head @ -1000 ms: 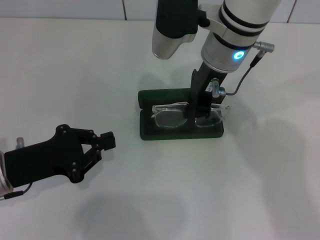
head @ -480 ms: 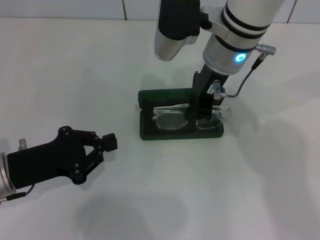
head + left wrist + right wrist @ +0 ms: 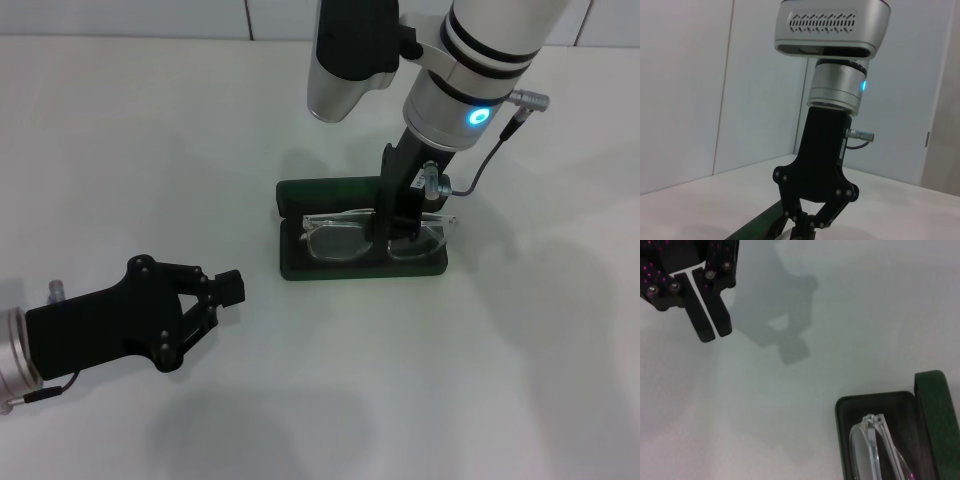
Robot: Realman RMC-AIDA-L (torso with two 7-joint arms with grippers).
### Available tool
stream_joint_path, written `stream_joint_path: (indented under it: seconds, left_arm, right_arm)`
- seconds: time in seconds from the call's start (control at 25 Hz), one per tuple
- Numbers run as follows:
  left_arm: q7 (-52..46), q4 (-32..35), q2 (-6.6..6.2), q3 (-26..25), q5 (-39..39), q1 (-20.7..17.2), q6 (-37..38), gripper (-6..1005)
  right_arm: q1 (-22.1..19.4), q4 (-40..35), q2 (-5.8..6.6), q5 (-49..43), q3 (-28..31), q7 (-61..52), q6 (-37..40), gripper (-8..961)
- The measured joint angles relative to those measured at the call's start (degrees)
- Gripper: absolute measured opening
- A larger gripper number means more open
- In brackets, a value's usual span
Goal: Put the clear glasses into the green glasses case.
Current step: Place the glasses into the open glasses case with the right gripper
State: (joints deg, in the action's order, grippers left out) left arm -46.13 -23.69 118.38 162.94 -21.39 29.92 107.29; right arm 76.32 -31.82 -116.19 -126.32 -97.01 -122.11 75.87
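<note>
Head view, centre: right pincer [image 3: 393, 232] pinched on glasses [image 3: 345, 238], clear plastic, lying in open green case [image 3: 300, 262]. Right wrist view adds dark felt lining, left pincer [image 3: 710, 322] fingers nearly together, upper left over white bench [image 3: 520, 340].

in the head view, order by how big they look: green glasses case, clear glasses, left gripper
1. left gripper, though it sits nearer the camera, so this may mislead.
2. green glasses case.
3. clear glasses, lying inside the case, nearly as wide as it, partly hidden by the right gripper.

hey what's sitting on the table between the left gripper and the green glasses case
Nothing. In the head view, bare white table separates the left gripper from the green glasses case. The right wrist view shows only shadows on that stretch.
</note>
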Motion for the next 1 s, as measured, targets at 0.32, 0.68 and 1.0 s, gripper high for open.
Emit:
stream_joint_path:
  seconds: [0.32, 0.68, 1.0]
  left_arm:
    - [0.01, 0.22, -0.06, 0.00, 0.63, 0.03, -0.95, 53]
    - [-0.01, 0.42, 0.04, 0.01, 0.66, 0.05, -1.26, 53]
    - [-0.01, 0.40, 0.12, 0.00, 0.66, 0.06, -1.26, 53]
  right_arm:
    - [-0.37, 0.11, 0.00, 0.04, -0.02, 0.08, -0.03, 75]
    - [-0.31, 0.71, 0.00, 0.47, -0.04, 0.11, 0.06, 75]
    - [-0.33, 0.71, 0.00, 0.42, -0.70, 0.12, -0.01, 76]
